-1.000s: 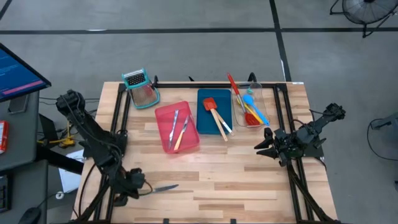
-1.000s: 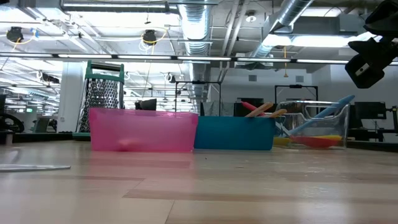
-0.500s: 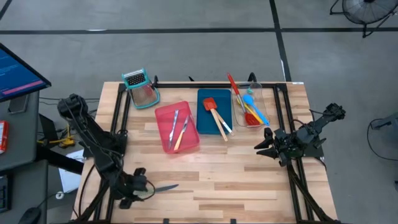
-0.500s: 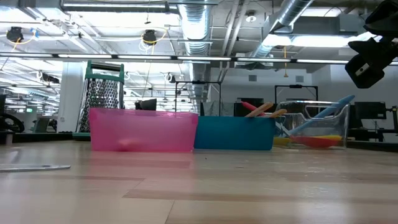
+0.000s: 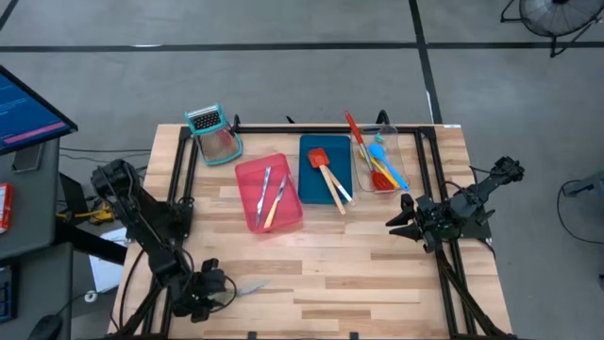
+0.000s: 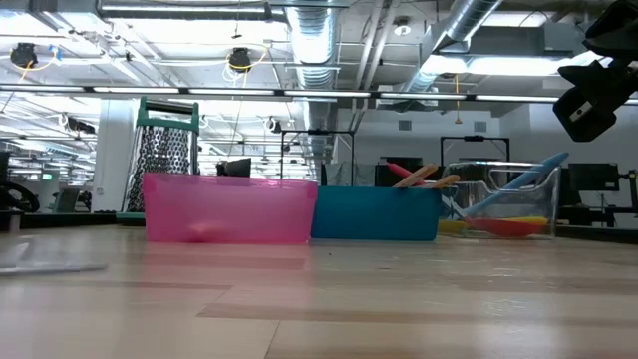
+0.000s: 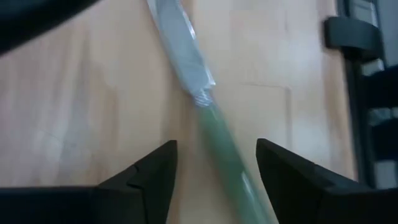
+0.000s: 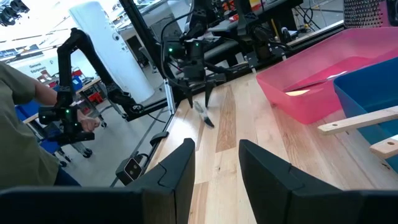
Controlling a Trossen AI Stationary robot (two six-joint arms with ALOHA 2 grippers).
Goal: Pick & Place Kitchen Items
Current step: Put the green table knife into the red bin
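The left gripper [image 7: 216, 163] stands released, its fingers straddling the green-handled knife [image 7: 211, 127]. The knife's long axis runs between them, blade pointing away. The right gripper [image 5: 404, 219] waits well apart, fingers parted and empty.

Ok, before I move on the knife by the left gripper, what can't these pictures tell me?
- Left wrist view: the knife is blurred and its green handle runs off the picture's edge, so contact with the open left gripper is unclear.
- Low view: the knife is a smear at the edge.
- High view: utensils in the clear tray overlap; no count.
- Right gripper: nothing seen held.
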